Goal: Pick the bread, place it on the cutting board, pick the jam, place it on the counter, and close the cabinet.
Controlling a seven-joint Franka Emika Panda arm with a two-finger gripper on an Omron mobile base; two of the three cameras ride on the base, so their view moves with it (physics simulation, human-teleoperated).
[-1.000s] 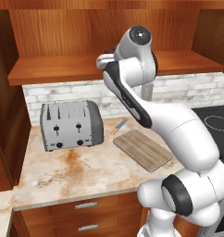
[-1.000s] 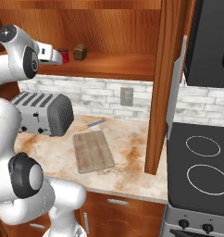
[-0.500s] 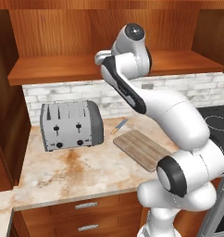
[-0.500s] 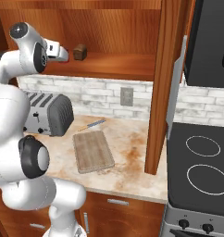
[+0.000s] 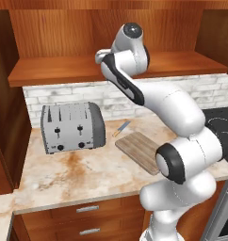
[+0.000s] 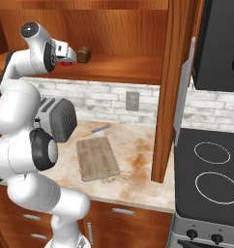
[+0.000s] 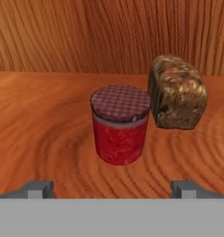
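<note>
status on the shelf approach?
Pincer open, empty, facing shelf. Bread on shelf, untouched. Jam stands nearer, beside bread, partly in the way.

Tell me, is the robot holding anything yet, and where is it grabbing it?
Nothing is held. The gripper is open, its jaws wide apart and short of the jam on the cabinet shelf, with the bread just behind the jar.

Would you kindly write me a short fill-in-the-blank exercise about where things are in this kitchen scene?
1. The jam and the bread both stand on the cabinet's ____.
2. The gripper faces them with its jaws ____.
3. The cutting board lies on the counter with ____ on it.
4. Left of the board stands a silver ____.

Missing words: shelf; open; nothing; toaster
</note>
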